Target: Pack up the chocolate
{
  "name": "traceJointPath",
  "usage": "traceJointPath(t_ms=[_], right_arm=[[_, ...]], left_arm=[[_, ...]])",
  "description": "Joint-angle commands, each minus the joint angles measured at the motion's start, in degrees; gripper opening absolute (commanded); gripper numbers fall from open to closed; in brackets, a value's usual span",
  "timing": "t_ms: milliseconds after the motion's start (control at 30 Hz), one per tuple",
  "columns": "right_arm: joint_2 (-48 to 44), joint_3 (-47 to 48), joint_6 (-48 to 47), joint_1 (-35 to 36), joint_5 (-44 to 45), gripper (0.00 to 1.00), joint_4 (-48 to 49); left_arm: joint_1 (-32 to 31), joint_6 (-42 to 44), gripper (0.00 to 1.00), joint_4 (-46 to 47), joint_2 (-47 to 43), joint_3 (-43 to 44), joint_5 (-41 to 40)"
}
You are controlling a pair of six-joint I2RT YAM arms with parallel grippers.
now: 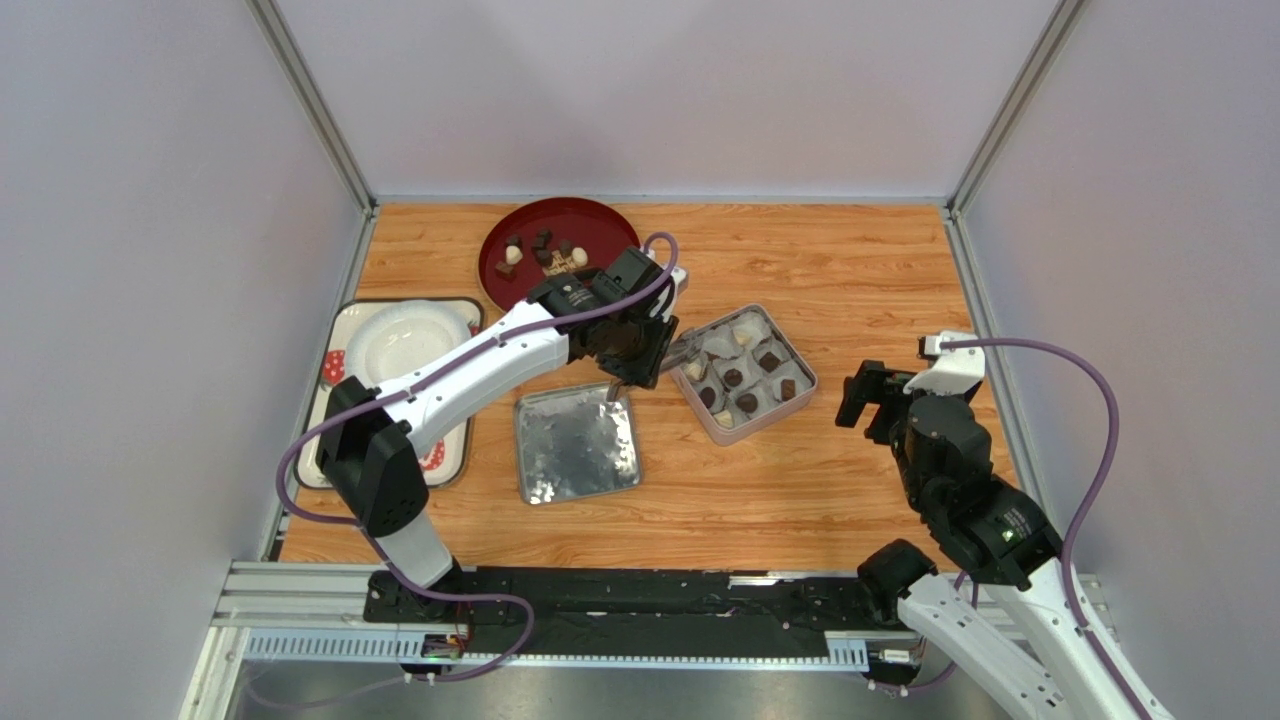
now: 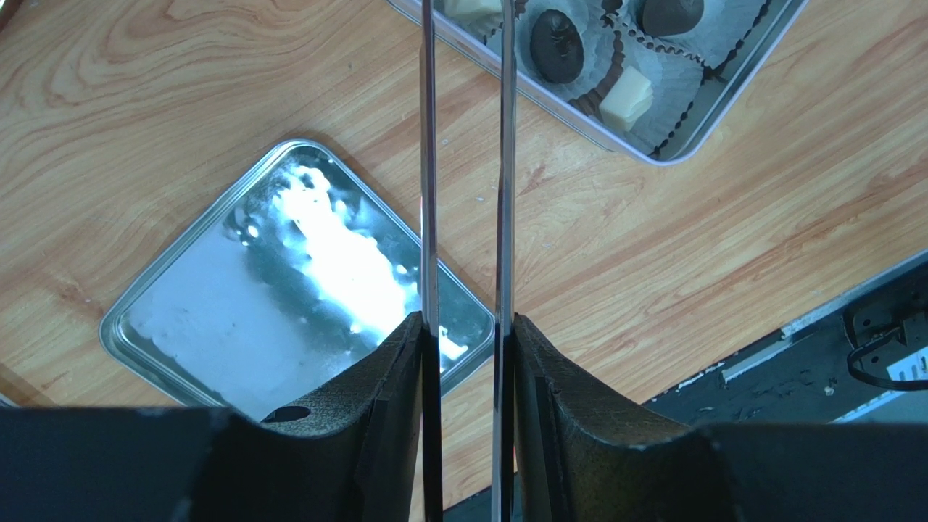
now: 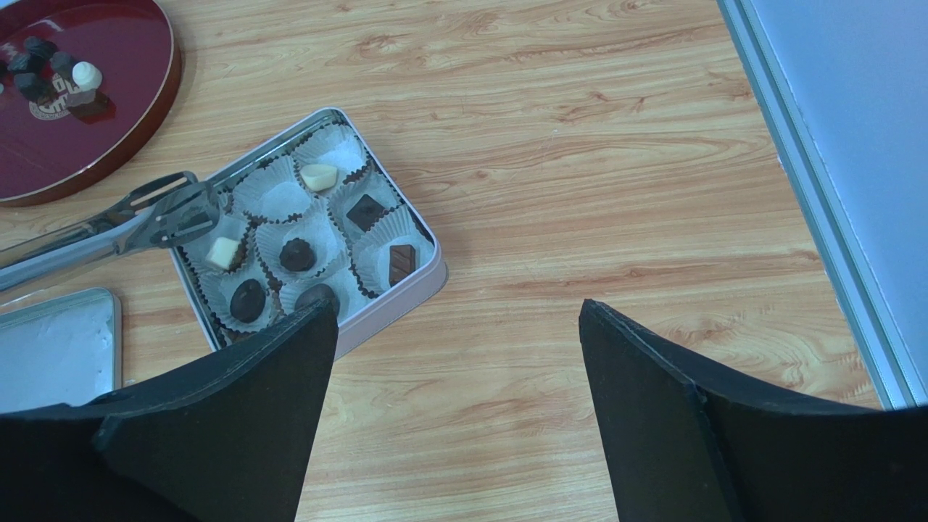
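An open square tin (image 1: 747, 374) with white paper cups holds several chocolates (image 3: 296, 255), dark and cream. More chocolates (image 1: 544, 252) lie on a dark red plate (image 1: 601, 225) at the back. My left gripper (image 1: 640, 357) is shut on metal tongs (image 2: 504, 163), whose tips (image 3: 174, 209) reach the tin's left corner. I see nothing between the tips. In the left wrist view the gripper (image 2: 468, 326) clamps both tong blades. My right gripper (image 1: 872, 398) is open and empty over bare wood right of the tin, as the right wrist view (image 3: 452, 310) also shows.
The tin's shiny lid (image 1: 576, 443) lies flat left of the tin, under my left arm. A white dish (image 1: 403, 338) sits on a patterned tray at the far left. Grey walls enclose the table on three sides.
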Motion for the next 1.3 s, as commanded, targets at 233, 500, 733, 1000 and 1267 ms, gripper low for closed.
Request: traceJointPath(t_ms=[233, 500, 733, 1000, 1267], right_arm=[[-0.31, 0.22, -0.63, 0.05, -0.03, 0.86, 2.04], [-0.49, 0.22, -0.63, 0.05, -0.38, 0.86, 2.22], [-0.66, 0.22, -0.54, 0.05, -0.73, 0.86, 2.13], [-0.31, 0.13, -0.54, 0.05, -1.17, 0.86, 2.22], [0.13, 0.22, -0.45, 0.05, -1.09, 0.86, 2.3]], left_arm=[[0.31, -0.21, 0.37, 1.15, -3.92, 1.86, -7.17], [7.68, -0.21, 0.34, 2.2, -6.9, -0.42, -8.14], [17.53, 0.49, 0.34, 3.43, -7.96, -2.27, -9.37], [28.95, -0.03, 0.37, 6.67, -4.1, -2.71, -12.0], [34.41, -1.97, 0.43, 10.03, 3.36, 0.8, -13.24]])
